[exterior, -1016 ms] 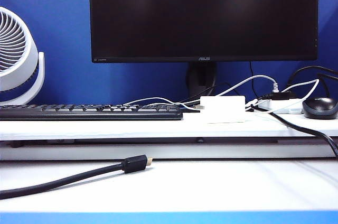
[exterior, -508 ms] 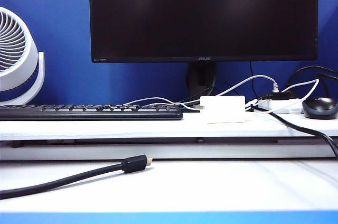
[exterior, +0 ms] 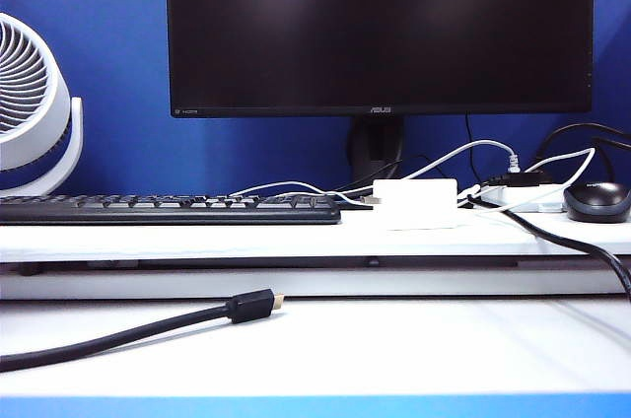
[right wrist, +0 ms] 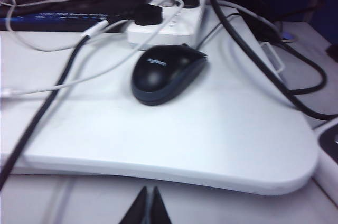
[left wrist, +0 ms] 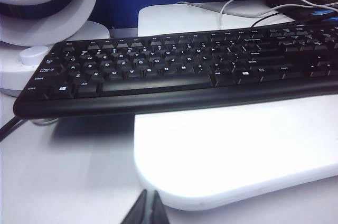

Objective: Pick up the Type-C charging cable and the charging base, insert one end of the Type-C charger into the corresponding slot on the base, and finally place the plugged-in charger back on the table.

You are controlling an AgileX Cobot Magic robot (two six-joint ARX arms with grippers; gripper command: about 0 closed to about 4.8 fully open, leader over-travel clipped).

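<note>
Starting at the left, the left gripper [left wrist: 149, 209] is seen closed and empty before the rounded edge of the white table [exterior: 246, 241], below the black keyboard [left wrist: 174, 68]. Mid-board, the smooth off-white charging base [exterior: 415, 203] lies flat with the thin white Type-C charging cable [exterior: 286, 186] meeting its left end, the joint being too small to judge. Rightward, the right gripper [right wrist: 146, 206] is closed near the board's curved corner, bare surface lying before the glossy mouse [right wrist: 166, 72].

One monitor [exterior: 380, 29], one black keyboard [exterior: 168, 208], one white fan [exterior: 35, 107], one mouse [exterior: 597, 200], one power strip [exterior: 523, 198], one charging base [exterior: 415, 203] and some thick black cables [exterior: 128, 331] are showing; two grippers, left gripper [left wrist: 149, 209] and right gripper [right wrist: 148, 206], are sitting closed.
</note>
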